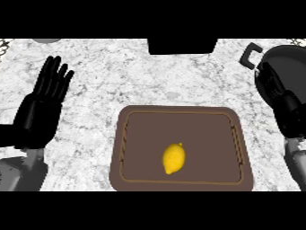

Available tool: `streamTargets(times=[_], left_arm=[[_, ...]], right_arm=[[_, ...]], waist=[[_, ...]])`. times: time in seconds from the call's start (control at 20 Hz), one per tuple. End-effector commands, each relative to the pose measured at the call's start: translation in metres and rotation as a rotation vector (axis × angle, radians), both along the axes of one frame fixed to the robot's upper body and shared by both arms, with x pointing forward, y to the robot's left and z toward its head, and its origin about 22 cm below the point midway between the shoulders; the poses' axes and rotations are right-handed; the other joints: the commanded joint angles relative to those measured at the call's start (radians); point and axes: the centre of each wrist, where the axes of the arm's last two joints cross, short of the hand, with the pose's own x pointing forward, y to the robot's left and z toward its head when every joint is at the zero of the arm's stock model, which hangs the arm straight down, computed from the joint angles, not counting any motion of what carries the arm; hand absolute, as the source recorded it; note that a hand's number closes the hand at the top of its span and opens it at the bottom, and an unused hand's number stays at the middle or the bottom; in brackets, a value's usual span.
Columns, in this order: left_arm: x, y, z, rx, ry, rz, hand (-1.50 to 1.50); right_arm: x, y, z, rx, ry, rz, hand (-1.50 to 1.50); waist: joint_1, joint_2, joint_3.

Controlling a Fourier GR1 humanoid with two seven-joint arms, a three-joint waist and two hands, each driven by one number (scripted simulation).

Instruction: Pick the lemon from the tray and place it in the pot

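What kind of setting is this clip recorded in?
Most likely a kitchen counter: a speckled stone worktop, a dark pot at the right edge, and a brown tray holding a lemon.
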Motion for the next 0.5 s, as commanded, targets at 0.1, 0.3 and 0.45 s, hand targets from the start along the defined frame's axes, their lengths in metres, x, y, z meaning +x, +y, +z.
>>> streamTargets(times=[0.1,0.3,0.45], left_arm=[[-0.002,0.006,-0.038,0.163,0.22,-0.059,0.0],[-0.027,0.015,-0.076,0.223,0.402,-0.07,0.0],[-0.036,0.022,-0.094,0.254,0.494,-0.055,0.0]], right_arm=[[-0.019,0.071,-0.022,0.023,0.09,-0.147,1.5],[-0.038,0.006,-0.058,-0.455,0.157,-0.319,1.5],[-0.037,0.059,-0.043,-0.252,-0.21,-0.553,-1.5]], waist=[[0.011,-0.004,-0.004],[-0.029,0.013,-0.041],[-0.056,-0.019,-0.012]])
